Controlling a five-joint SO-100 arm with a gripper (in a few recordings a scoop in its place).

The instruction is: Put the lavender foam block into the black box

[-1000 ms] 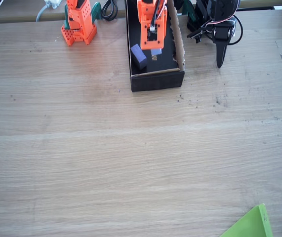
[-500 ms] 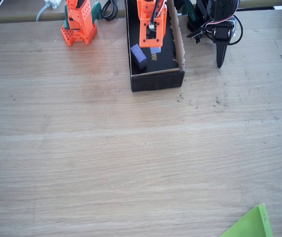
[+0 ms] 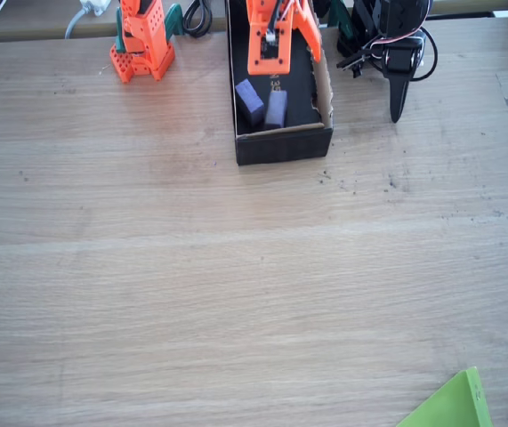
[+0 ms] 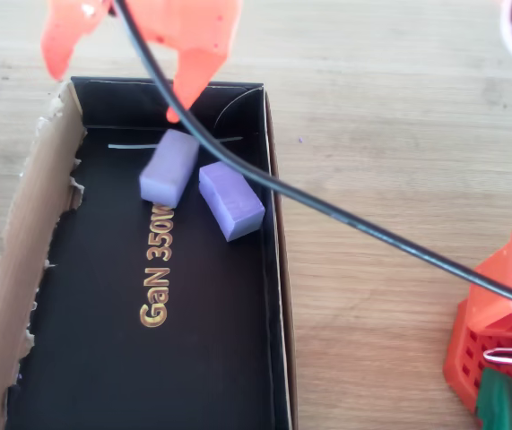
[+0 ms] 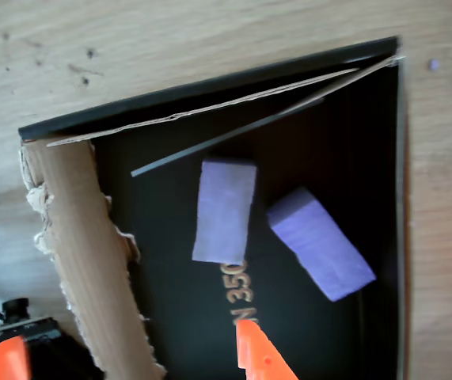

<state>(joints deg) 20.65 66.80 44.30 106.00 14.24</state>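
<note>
The lavender foam block (image 3: 276, 108) (image 4: 169, 167) (image 5: 224, 210) lies flat on the floor of the black box (image 3: 282, 147) (image 4: 193, 358) (image 5: 83, 237), near its end wall and partly over the gold lettering. A darker blue-violet block (image 3: 250, 100) (image 4: 230, 200) (image 5: 320, 243) lies close beside it in the box. My orange gripper (image 3: 289, 55) (image 4: 121, 67) (image 5: 131, 356) hangs open above the box, a little back from the lavender block, with nothing between its fingers. One fingertip (image 4: 188, 81) hovers just short of the block.
An orange perforated base with a green part (image 3: 142, 44) (image 4: 498, 331) stands beside the box. A black cable (image 4: 327, 215) crosses the overhead view. A green sheet corner (image 3: 454, 405) pokes in at the front right of the wooden table.
The lavender block, earlier under the gripper's fingers, now lies loose on the box floor. The gripper has opened and drawn back along the box.
</note>
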